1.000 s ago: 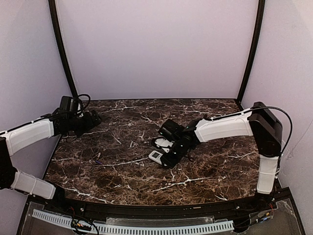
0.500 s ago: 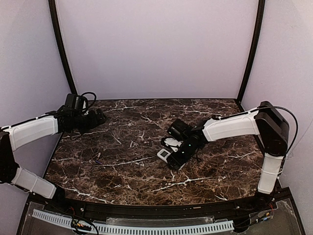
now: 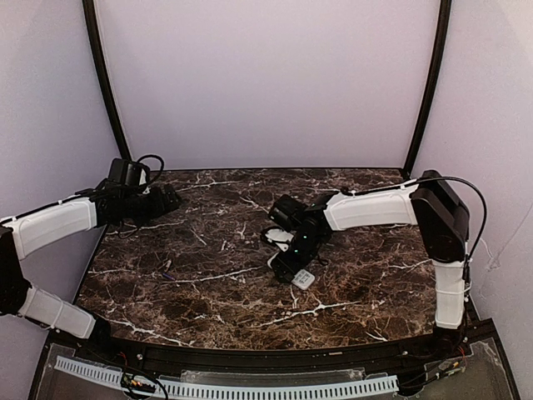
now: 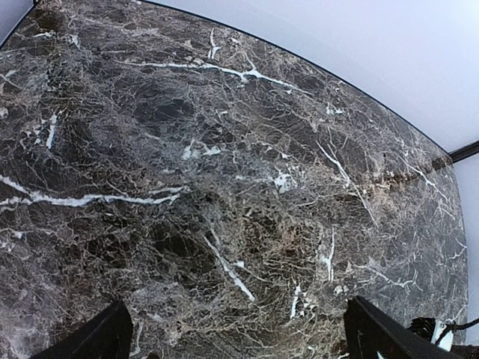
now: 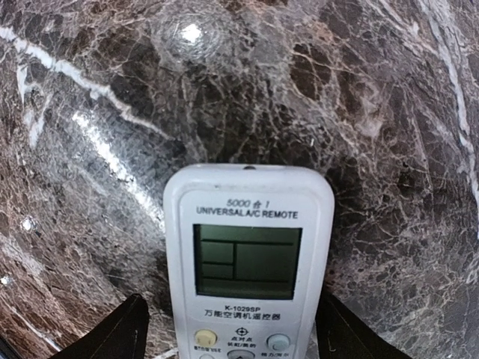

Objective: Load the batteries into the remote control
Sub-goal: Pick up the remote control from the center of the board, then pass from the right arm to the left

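only the right wrist view shows the remote control (image 5: pixel 248 247) display-up.

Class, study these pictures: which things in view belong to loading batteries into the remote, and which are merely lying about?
Belongs to the job:
- slim white rectangular remote control, display showing
- right gripper, closed on it

Merely there:
- dark brown marble table
- left gripper, open and empty

The batteries, also part of the job, show on the left of the table in the top external view.
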### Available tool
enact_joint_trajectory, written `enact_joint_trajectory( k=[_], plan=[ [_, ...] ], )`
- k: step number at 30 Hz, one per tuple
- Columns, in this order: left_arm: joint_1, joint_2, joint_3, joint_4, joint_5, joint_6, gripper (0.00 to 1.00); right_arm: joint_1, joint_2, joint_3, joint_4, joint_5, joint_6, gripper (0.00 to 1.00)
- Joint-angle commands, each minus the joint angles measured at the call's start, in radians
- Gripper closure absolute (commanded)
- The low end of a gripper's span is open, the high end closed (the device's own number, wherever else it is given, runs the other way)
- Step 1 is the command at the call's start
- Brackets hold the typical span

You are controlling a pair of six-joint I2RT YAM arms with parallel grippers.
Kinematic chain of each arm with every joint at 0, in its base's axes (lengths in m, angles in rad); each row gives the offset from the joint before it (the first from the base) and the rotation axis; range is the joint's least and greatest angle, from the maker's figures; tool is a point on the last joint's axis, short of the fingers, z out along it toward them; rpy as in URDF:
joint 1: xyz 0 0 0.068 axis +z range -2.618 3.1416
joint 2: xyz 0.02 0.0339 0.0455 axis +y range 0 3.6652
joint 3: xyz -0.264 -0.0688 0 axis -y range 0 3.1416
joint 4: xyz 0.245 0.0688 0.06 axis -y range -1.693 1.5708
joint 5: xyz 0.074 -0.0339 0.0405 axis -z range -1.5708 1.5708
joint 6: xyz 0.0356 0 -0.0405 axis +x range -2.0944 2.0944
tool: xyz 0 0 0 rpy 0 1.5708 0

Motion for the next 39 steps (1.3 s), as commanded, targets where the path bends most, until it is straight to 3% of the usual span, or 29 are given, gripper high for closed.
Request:
enact_joint_trajectory(
  k=[1, 12, 26, 32, 39],
  plan=[
    [-0.011, -0.062, -0.001, 0.014, 0.004, 0.041, 0.0, 0.0, 0.052, 0.038, -0.044, -0.015, -0.021, 0.28],
    [-0.049, -0.086, -0.013, 0.08, 0.08, 0.107, 0.0, -0.024, 0.033, 0.072, -0.014, -0.1, -0.048, 0.59],
    [-0.147, -0.107, -0.108, 0.446, 0.361, 0.169, 0.0, -0.177, -0.367, -0.027, 0.348, -0.41, 0.008, 0.65],
    [-0.292, -0.065, -0.119, 0.628, 0.488, 0.229, 0.0, -0.229, -0.515, -0.117, 0.568, -0.61, 0.092, 0.65],
    [-0.47, 0.009, -0.077, 0.777, 0.511, 0.329, 0.0, -0.239, -0.597, -0.206, 0.842, -0.809, 0.215, 0.66]
  ],
)
